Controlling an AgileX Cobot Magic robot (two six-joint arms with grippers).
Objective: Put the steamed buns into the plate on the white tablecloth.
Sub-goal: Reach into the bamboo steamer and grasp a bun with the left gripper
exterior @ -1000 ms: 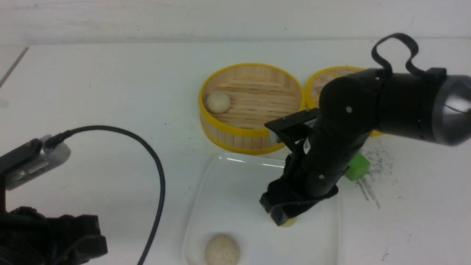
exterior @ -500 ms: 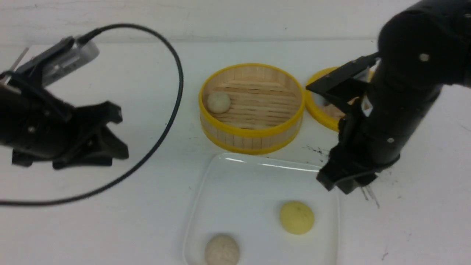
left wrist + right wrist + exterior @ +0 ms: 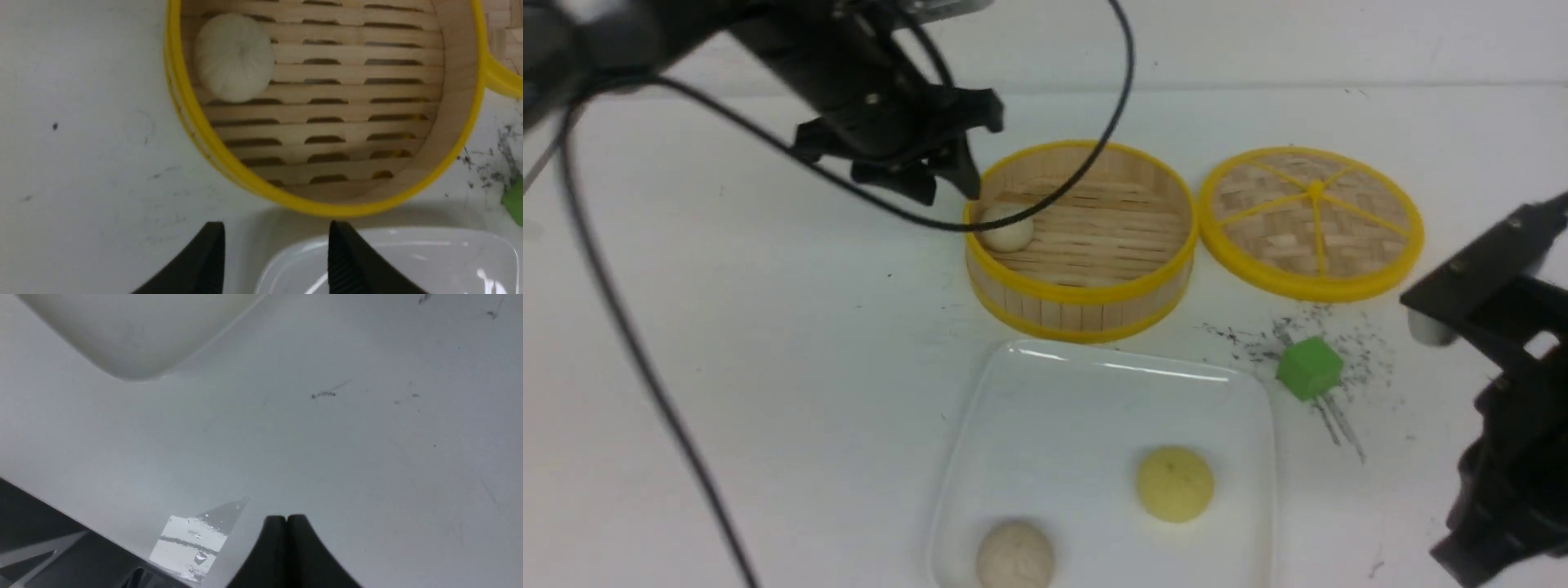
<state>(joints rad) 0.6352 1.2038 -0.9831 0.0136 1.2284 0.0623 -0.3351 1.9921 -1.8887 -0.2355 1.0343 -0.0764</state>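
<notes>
Front view: a matt white tablecloth [image 3: 809, 392] carries a glossy rounded-square plate [image 3: 1094, 408] holding yellow [image 3: 1175, 484] and beige steamed buns [image 3: 1016, 555]; a slatted bamboo basket [image 3: 1086, 306] contains one smooth off-white bun [image 3: 1009, 231]. The left fingers [image 3: 276, 241] are parted, empty; the right fingers [image 3: 284, 535] are closed.
</notes>
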